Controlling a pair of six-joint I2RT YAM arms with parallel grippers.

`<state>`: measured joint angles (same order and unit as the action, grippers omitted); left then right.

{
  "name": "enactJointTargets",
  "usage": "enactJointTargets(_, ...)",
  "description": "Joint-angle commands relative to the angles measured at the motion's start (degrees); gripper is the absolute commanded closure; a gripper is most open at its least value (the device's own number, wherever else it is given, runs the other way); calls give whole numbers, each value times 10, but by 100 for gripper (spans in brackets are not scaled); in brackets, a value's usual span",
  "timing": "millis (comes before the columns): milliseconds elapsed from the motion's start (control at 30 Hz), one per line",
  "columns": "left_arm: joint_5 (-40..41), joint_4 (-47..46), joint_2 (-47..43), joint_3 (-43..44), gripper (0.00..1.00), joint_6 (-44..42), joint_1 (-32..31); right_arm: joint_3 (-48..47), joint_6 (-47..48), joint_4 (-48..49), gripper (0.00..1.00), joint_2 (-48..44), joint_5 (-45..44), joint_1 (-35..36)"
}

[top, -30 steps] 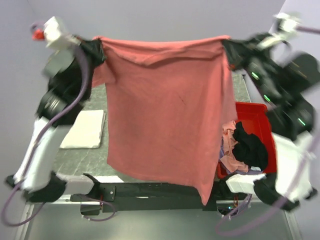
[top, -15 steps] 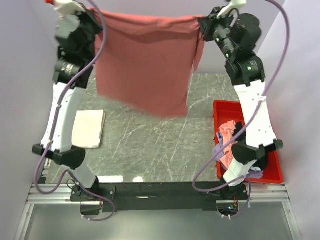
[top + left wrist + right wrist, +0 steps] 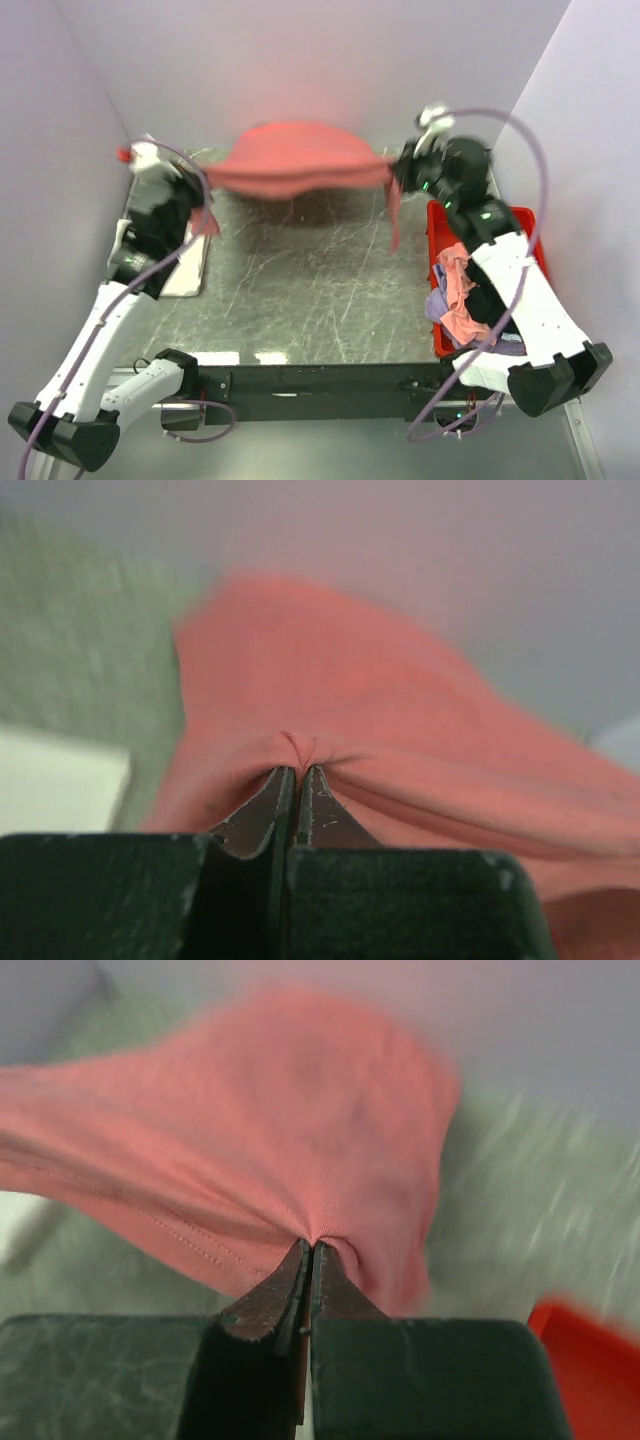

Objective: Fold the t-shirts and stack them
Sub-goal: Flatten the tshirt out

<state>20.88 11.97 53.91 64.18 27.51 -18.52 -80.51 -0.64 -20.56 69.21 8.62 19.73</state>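
Observation:
The dusty red t-shirt [image 3: 295, 160] is stretched between my two grippers over the far part of the table, blurred with motion, its body billowing toward the back wall. My left gripper [image 3: 200, 183] is shut on its left corner; the left wrist view shows the fabric [image 3: 400, 710] pinched at the fingertips [image 3: 297, 770]. My right gripper [image 3: 396, 172] is shut on the right corner, with a sleeve hanging below it; the right wrist view shows the cloth [image 3: 270, 1130] pinched [image 3: 308, 1247]. A folded white t-shirt [image 3: 190, 262] lies at the table's left, partly behind my left arm.
A red plastic tray [image 3: 530, 225] at the right holds pink [image 3: 457, 280], lavender and black garments, partly hidden by my right arm. The grey marbled table [image 3: 310, 290] lies below. Walls close in at the back and both sides.
Both grippers have dropped from high up down toward the far end of the table, carrying the red t-shirt, which has swung from hanging to billowing out flat toward the back wall.

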Motion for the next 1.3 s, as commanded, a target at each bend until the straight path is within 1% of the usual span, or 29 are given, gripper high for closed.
enactJointTargets(0,-82,29,-27,-105,99,140,-7,94,-61,-2,100,-18,-32,-5)
enactJointTargets(33,-75,63,-35,-157,99,165,-15,124,-84,-27,100,-13,-37,-5)
enactJointTargets(67,-62,81,-39,-183,99,192,-36,141,-117,-40,100,-12,-40,-5)
enactJointTargets(100,-48,97,-39,-207,99,226,-48,161,-132,-47,100,-11,-35,-5)
enactJointTargets(133,-39,133,-37,-245,99,238,-60,198,-141,-61,100,-7,-32,-6)
enactJointTargets(167,-24,171,-35,-256,99,262,-82,214,-157,-72,100,-6,-32,-6)
enactJointTargets(200,-11,196,-31,-263,99,312,-89,228,-172,-83,99,-3,-31,-5)
enactJointTargets(233,-17,211,-29,-274,99,324,-95,253,-188,-96,99,1,-31,-6)
enactJointTargets(267,-22,228,-28,-278,93,336,-106,268,-199,-95,97,3,-17,-5)
enactJointTargets(333,-21,238,-28,-278,81,347,-120,301,-199,-99,89,14,33,-4)
enactJointTargets(367,-11,261,-28,-274,63,355,-132,308,-197,-102,77,18,38,-4)
enactJointTargets(400,-4,273,-28,-269,50,362,-136,314,-195,-106,69,22,37,-5)
enactJointTargets(433,5,282,-28,-254,39,363,-139,318,-194,-115,62,29,24,-4)
enactJointTargets(467,6,290,-28,-246,26,365,-144,317,-190,-121,50,29,17,-4)
enactJointTargets(500,5,293,-30,-230,21,353,-146,315,-189,-127,43,31,11,-5)
enactJointTargets(533,4,292,-31,-222,8,346,-148,306,-187,-136,35,29,4,-5)
enactJointTargets(567,6,288,-32,-213,1,340,-150,301,-185,-139,34,27,4,-5)
enactJointTargets(600,6,279,-30,-198,0,325,-150,295,-186,-140,32,22,4,-4)
enactJointTargets(633,6,274,-26,-188,0,317,-150,284,-188,-141,26,15,4,-4)
enactJointTargets(700,13,257,-8,-159,1,294,-150,268,-189,-142,25,8,6,-5)
enactJointTargets(767,25,236,10,-146,1,280,-150,260,-199,-137,21,9,-2,-4)
enactJointTargets(833,39,195,45,-132,0,255,-150,254,-211,-130,20,19,-3,-1)
enactJointTargets(933,51,160,111,-106,0,234,-141,255,-233,-113,18,31,-17,31)
enactJointTargets(967,48,151,128,-99,0,228,-126,253,-235,-112,18,37,-22,43)
enactJointTargets(1000,23,141,164,-86,1,215,-114,251,-239,-114,18,54,-35,60)
enactJointTargets(1067,-11,106,199,-78,1,199,-76,251,-263,-119,18,72,-54,67)
enactJointTargets(1100,-27,96,232,-68,1,193,-67,261,-272,-117,18,85,-68,69)
enactJointTargets(1267,-47,59,322,-37,1,168,-35,282,-313,-97,18,126,-66,69)
